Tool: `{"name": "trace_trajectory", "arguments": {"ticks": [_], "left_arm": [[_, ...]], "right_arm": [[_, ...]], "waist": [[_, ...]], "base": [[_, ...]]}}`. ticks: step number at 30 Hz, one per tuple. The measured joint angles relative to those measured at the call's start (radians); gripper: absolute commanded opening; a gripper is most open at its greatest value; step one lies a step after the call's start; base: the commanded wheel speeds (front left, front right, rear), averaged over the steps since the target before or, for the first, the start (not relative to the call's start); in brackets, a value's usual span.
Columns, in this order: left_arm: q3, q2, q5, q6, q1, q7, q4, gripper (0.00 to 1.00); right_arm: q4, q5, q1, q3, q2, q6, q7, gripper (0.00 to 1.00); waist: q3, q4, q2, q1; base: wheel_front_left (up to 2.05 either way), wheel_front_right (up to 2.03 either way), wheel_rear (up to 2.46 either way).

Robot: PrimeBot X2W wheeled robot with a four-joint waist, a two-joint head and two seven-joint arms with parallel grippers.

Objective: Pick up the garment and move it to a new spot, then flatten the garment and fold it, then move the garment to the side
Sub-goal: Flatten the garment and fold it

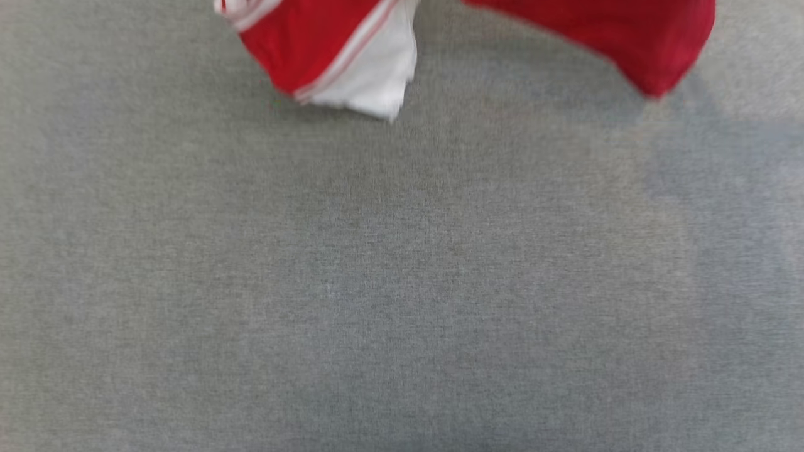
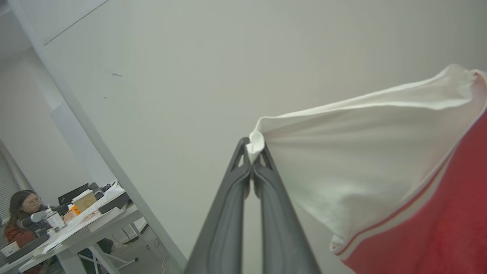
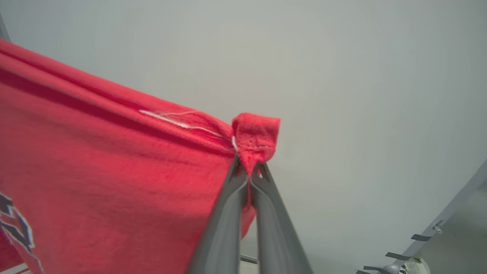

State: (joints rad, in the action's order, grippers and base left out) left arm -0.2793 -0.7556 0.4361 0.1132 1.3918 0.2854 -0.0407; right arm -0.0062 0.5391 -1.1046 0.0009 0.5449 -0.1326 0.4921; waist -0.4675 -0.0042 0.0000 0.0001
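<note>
A: Entry, red jersey T-shirt (image 1: pixel 314 44): location, status?

B: Aloft over the grey counter's (image 1: pixel 402 282) far part. Left end effector (image 2: pixel 254 152) clenched on white sleeve (image 2: pixel 361 152); right end effector (image 3: pixel 249 167) clenched on red hem corner (image 3: pixel 257 133). Pick-up done; by my reckoning, placing, flattening, folding and moving aside are left.

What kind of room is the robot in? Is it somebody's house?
Probably an office or workroom, not a house. A person sits at a cluttered white desk beside a plain white wall, and the red shirt is held above a grey cloth-covered table.
</note>
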Motion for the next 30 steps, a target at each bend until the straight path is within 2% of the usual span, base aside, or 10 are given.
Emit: {"name": "trace_trajectory", "arguments": {"ticks": [4,9,15,22,30], "left_arm": [[-0.077,0.023,-0.059,0.015,0.207,-0.052,0.162,0.0],[-0.149,0.095,-0.118,0.021,0.44,-0.159,0.394,0.0],[-0.191,0.153,-0.18,0.023,0.597,-0.344,0.624,0.0],[-0.264,0.207,-0.171,0.023,0.562,-0.504,0.793,0.0],[-0.287,0.281,-0.091,0.022,0.263,-0.541,0.778,0.0]], "right_arm": [[0.137,-0.057,-0.178,0.057,-0.007,0.0,-0.067,0.0],[0.33,-0.135,-0.362,0.1,-0.048,0.0,-0.176,0.0],[0.513,-0.213,-0.484,0.115,-0.109,0.0,-0.328,0.0],[0.642,-0.226,-0.494,0.173,-0.147,0.0,-0.48,0.0],[0.697,-0.17,-0.336,0.294,-0.176,0.001,-0.604,0.0]], "waist": [[-0.08,0.001,0.0,0.0],[-0.168,-0.001,0.0,0.0001],[-0.241,-0.004,0.0,0.0002],[-0.267,0.012,0.0,0.0001],[-0.221,0.031,0.0,0.0001]], "base": [[0.0,0.0,0.0],[0.0,0.0,0.0],[0.0,0.0,0.0],[0.0,0.0,0.0],[0.0,0.0,0.0]]}}
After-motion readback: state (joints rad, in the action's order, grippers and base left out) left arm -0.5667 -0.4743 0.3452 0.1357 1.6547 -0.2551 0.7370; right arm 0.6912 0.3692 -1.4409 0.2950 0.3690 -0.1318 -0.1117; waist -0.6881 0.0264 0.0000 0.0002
